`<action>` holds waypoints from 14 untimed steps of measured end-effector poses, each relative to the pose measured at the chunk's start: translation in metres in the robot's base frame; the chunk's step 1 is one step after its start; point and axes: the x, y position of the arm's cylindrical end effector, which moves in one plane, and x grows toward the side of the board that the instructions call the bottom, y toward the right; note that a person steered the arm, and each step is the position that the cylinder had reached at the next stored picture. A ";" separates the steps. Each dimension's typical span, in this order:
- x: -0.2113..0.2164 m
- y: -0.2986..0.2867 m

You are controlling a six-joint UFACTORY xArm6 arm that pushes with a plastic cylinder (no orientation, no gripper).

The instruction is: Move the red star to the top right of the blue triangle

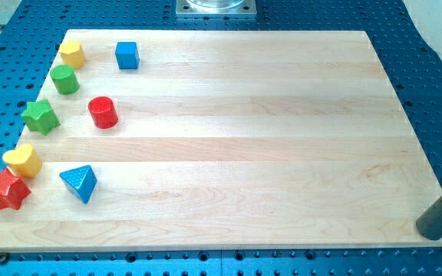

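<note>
The rod's tip (428, 230) touches nothing at the board's lower-right corner, the red star (6, 190) far left of it, just beyond the blue triangle (79, 183).

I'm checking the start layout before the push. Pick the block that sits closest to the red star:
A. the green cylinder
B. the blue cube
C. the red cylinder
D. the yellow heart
D: the yellow heart lies just above the red star at the board's left edge, nearly touching it; the blue triangle is farther off to the view's right, and the rod enters at the view's bottom right, its tip visible.
</note>
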 end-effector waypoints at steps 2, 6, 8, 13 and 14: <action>0.007 -0.025; 0.006 -0.447; 0.003 -0.550; -0.020 -0.570; -0.037 -0.570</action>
